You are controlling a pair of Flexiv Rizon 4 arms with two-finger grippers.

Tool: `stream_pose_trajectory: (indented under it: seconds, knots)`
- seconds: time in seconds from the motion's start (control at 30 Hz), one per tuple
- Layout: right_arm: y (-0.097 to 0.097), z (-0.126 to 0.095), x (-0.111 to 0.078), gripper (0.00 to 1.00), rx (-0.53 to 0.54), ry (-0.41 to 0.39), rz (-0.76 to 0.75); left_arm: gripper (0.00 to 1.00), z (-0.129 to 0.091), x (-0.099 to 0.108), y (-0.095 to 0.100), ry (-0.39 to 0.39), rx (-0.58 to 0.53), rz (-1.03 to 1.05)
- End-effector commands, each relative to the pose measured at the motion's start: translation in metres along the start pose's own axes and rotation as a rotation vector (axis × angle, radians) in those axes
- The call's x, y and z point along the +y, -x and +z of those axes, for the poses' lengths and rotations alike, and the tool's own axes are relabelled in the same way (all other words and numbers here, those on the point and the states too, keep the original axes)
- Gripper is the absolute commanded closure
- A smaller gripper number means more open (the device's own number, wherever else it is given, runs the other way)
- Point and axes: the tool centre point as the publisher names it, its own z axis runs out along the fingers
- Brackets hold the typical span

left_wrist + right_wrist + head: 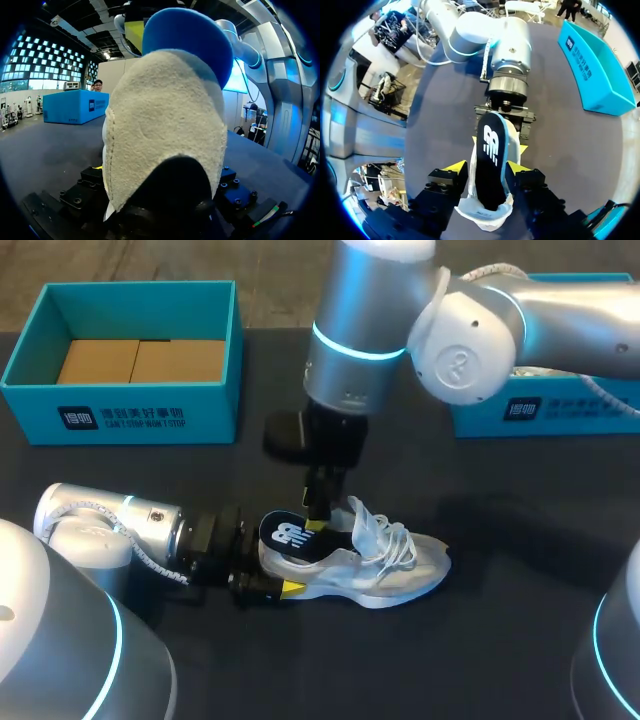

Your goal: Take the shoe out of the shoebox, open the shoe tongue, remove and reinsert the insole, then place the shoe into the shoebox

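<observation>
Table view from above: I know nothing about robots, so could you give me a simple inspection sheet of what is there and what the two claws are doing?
Surface: dark table, flat.
Job's things: pale shoe on its sole on the table, outside the boxes. A black insole sticks up out of its heel opening. The open teal shoebox at the far left holds only brown cardboard.
Clutter: nothing seen.
Grippers: left gripper clamps the shoe's heel; right gripper comes from above, pinching the insole.
Cables: pale cable looped along the left arm's wrist; none on the table.
Surroundings: second teal box at the far right, partly hidden by the right arm.
</observation>
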Motion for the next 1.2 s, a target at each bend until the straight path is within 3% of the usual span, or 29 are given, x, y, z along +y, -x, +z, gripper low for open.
stream_pose_trajectory:
  seconds: [0.03, 0.27, 0.63, 0.77, 0.9, 0.93, 1.0, 1.2]
  knots:
    - [0.020, 0.003, -0.001, 0.43, 0.111, 0.025, -0.014, 1.00, 0.000, 0.001, 0.000, 0.001, -0.001, -0.001]
    - [0.030, 0.009, 0.000, 0.55, 0.231, 0.057, -0.015, 1.00, 0.000, 0.001, 0.000, 0.001, -0.001, -0.001]
    - [0.025, 0.019, -0.001, 0.55, 0.299, 0.083, 0.013, 1.00, 0.000, 0.001, 0.000, 0.001, -0.001, -0.001]
    - [0.022, 0.021, -0.002, 0.60, 0.304, 0.093, 0.018, 1.00, 0.000, 0.001, 0.000, 0.001, -0.001, -0.001]
    - [0.021, 0.023, -0.001, 0.73, 0.310, 0.094, 0.022, 1.00, 0.000, 0.001, 0.000, 0.001, -0.001, -0.001]
    - [0.020, 0.023, -0.001, 0.87, 0.310, 0.095, 0.023, 1.00, 0.000, 0.001, 0.000, 0.001, -0.001, -0.001]
    - [0.020, 0.023, -0.001, 1.00, 0.310, 0.098, 0.028, 1.00, 0.000, 0.001, 0.000, 0.001, -0.001, -0.001]
    - [0.021, 0.019, -0.006, 1.00, 0.307, 0.124, 0.040, 1.00, 0.000, 0.001, 0.000, 0.001, -0.001, -0.001]
